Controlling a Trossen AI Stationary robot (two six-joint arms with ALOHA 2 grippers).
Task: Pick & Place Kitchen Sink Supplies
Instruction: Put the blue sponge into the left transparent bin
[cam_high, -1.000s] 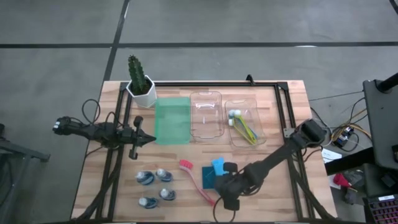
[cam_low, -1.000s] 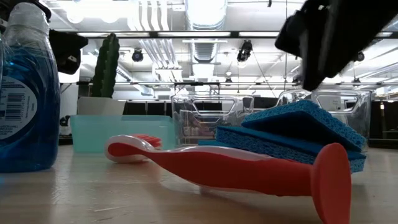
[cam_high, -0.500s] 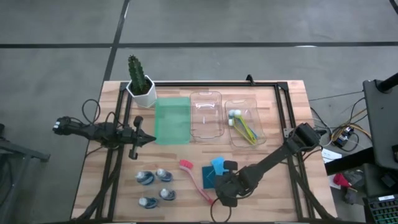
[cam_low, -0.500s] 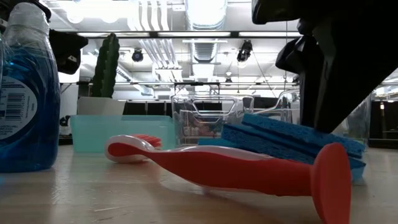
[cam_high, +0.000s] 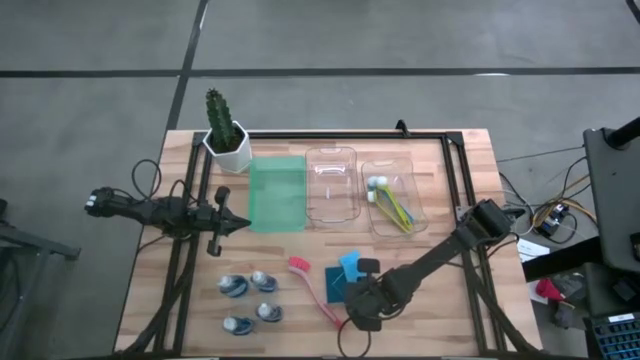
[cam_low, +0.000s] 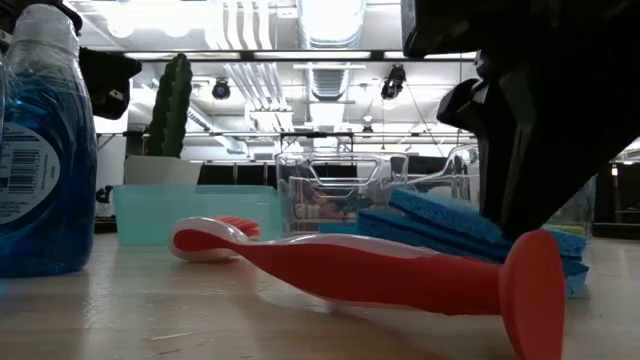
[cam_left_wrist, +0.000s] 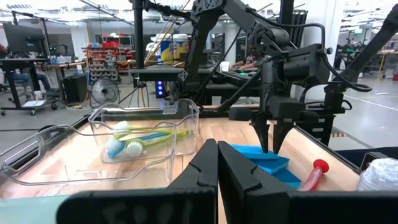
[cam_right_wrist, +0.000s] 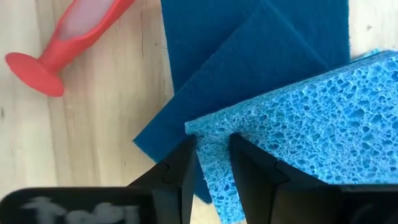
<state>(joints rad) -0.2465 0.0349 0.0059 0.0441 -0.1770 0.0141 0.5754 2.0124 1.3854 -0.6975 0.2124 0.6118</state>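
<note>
Three blue sponges (cam_high: 343, 276) lie stacked near the table's front edge, a light one (cam_right_wrist: 298, 118) over two dark ones (cam_right_wrist: 249, 43). My right gripper (cam_right_wrist: 212, 163) stands over them, pointing steeply down, closing on the light sponge's corner. Left of the sponges a pink long-handled brush (cam_high: 316, 292) lies flat, its suction-cup end (cam_right_wrist: 31, 71) close to the gripper. Several small blue-white bottles (cam_high: 250, 300) rest farther left. My left gripper (cam_high: 240, 224) hangs shut and bare at the table's left. My right gripper has the light blue sponge's corner (cam_right_wrist: 211, 138) between its two fingers (cam_right_wrist: 252, 167), which come from above, slanting steeply down. The sponge lies on the dark sponges beneath it (cam_low: 470, 232), not lifted. In the left wrist view the fingertips (cam_left_wrist: 272, 144) stand on the stack's top.
Along the far side stand a potted cactus (cam_high: 225, 130), a green tray (cam_high: 276, 193), a clear tray (cam_high: 331, 183) and a second clear tray (cam_high: 392, 197) holding white-headed brushes (cam_left_wrist: 134, 138). A black frame (cam_high: 460, 170) borders the work area.
My right gripper has come down onto the sponge stack and tipped a little steeper. In the low view the upper sponge, whose right end stood raised, now lies lower and flatter under the gripper.
</note>
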